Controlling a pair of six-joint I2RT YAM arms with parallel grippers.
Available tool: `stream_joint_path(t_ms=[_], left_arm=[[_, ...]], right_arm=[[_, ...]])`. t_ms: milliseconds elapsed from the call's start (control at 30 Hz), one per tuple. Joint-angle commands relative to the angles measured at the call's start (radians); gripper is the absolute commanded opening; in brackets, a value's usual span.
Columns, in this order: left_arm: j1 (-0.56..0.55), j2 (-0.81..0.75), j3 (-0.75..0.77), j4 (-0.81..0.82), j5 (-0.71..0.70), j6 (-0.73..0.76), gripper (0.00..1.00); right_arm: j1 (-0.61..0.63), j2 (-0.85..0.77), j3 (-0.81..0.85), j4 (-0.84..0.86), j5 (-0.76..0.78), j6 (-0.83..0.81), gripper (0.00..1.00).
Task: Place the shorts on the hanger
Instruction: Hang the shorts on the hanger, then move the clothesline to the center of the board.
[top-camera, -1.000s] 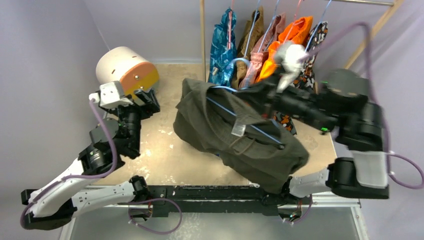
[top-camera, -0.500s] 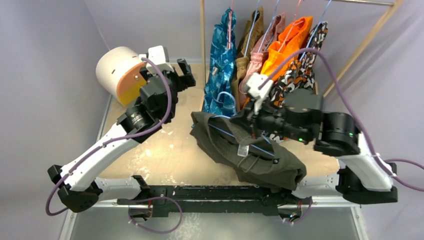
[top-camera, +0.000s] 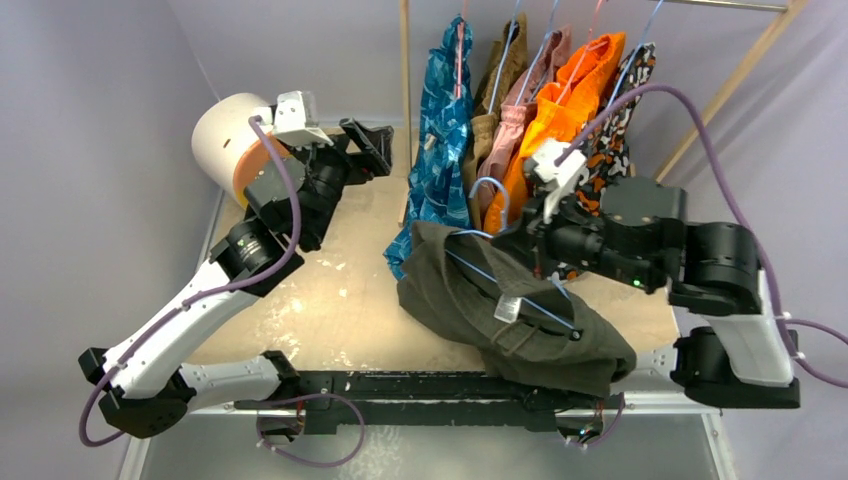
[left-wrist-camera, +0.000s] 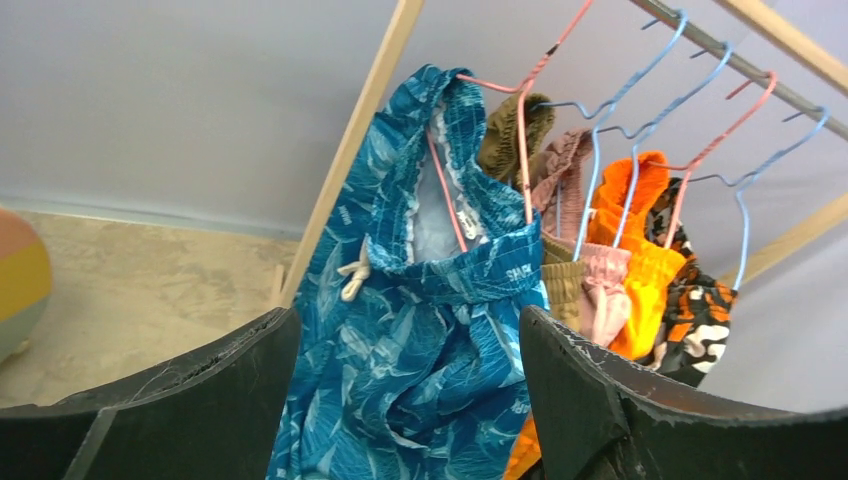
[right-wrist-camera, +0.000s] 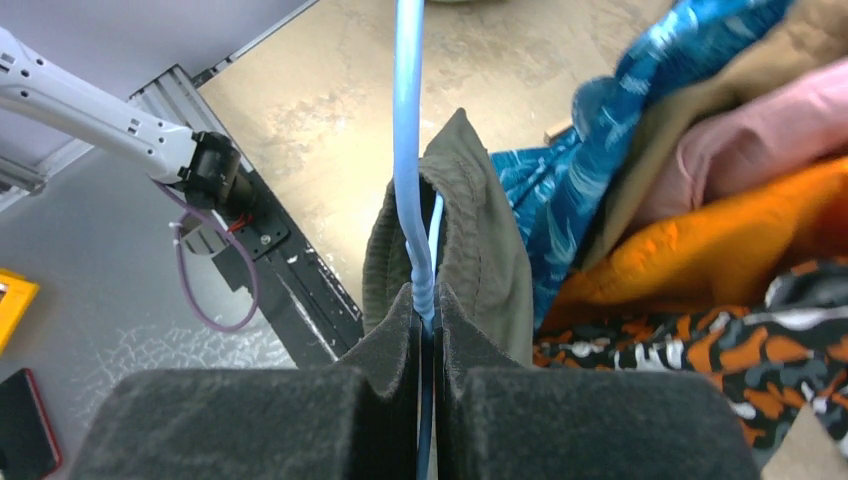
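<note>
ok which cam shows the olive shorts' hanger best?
Top external: the hanger shows hook and bar over the shorts. Right wrist: only wire pinched in the right end effector. Left wrist: not visible.

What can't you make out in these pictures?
- Top view: part of the hanger lies under the shorts; the white tag has print too small to read.
- Right wrist view: the hanger wire runs off the top edge.
- Left wrist view: the blue patterned shorts are hidden lower down behind the left gripper fingers.

A mottled, sand-coloured table (top-camera: 335, 295) carries a white drum with an orange-and-yellow face (top-camera: 225, 130), lying on its side at the far-left corner, near a wooden rack post (top-camera: 405, 60).
</note>
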Motion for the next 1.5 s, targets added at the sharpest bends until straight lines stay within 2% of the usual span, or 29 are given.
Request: stream_joint_path(t_ms=[0,100,300,600,767,933,1033,1133,1267,1467], left_arm=[[0.001,-0.011,-0.002,0.052,0.067,-0.033,0.79],[0.0,-0.005,-0.01,0.053,0.069,-0.053,0.78],[0.0,0.01,-0.019,0.051,0.098,-0.079,0.77],[0.0,0.044,0.001,0.054,0.09,-0.06,0.77],[0.0,0.094,0.056,0.08,0.065,-0.028,0.77],[0.016,0.162,0.148,0.031,-0.051,0.039,0.79],[0.118,0.217,0.169,-0.054,0.018,-0.01,0.78],[0.217,0.233,0.098,-0.033,0.128,-0.059,0.76],[0.266,0.267,0.039,0.045,0.193,-0.042,0.75],[0.312,0.343,0.054,0.182,0.314,0.033,0.74]], right_arm=[[0.001,-0.063,0.067,-0.073,0.092,0.145,0.0],[0.001,-0.1,0.084,-0.078,0.152,0.205,0.0],[0.0,-0.118,0.014,-0.08,0.307,0.284,0.0],[0.0,0.02,0.007,-0.077,0.345,0.258,0.0],[-0.001,0.057,0.022,0.003,0.249,0.193,0.0],[0.001,-0.014,-0.11,0.204,0.111,0.114,0.0],[0.001,-0.065,-0.178,0.279,0.032,0.091,0.0],[0.0,-0.098,-0.218,0.334,-0.029,0.08,0.0],[0.0,-0.114,-0.235,0.386,-0.11,0.069,0.0],[0.0,-0.101,-0.235,0.39,-0.172,0.044,0.0]])
